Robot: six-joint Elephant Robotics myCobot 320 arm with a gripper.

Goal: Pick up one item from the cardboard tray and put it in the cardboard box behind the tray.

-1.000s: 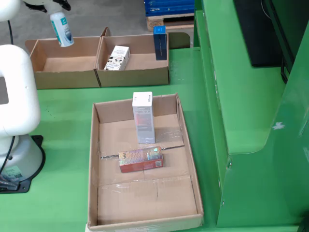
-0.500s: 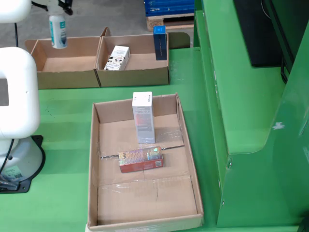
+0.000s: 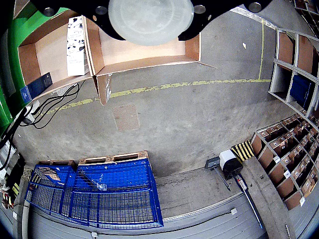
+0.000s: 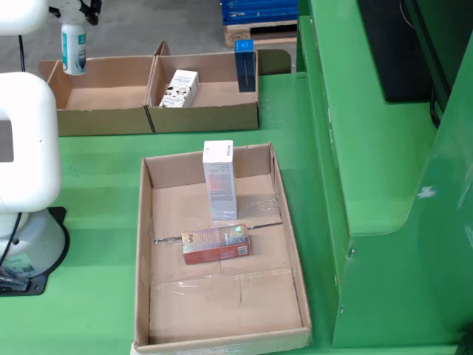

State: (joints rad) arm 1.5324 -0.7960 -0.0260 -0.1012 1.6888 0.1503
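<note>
In the view from the side, my gripper [image 4: 75, 13] is at the top left, shut on a white bottle with a teal label [image 4: 73, 49]. The bottle hangs upright above the left end of the left cardboard box [image 4: 103, 118] behind the tray. In the view that rides on the gripper, the bottle's round end [image 3: 149, 17] fills the top between the fingers, with that box's floor [image 3: 149, 52] beyond it. The cardboard tray [image 4: 143, 244] holds a standing white carton [image 4: 219, 181] and a red-brown carton [image 4: 216, 244] lying flat.
The right-hand back box [image 4: 207, 115] holds a black-and-white carton [image 4: 179, 89] and an upright dark blue carton [image 4: 245, 65]. The arm's white base [image 4: 26, 185] stands left of the tray. A raised green ledge [image 4: 369, 148] runs along the right.
The gripper has carried the bottle left and slightly down. The bottle went from tilted to upright. The cartons in the tray have not moved.
</note>
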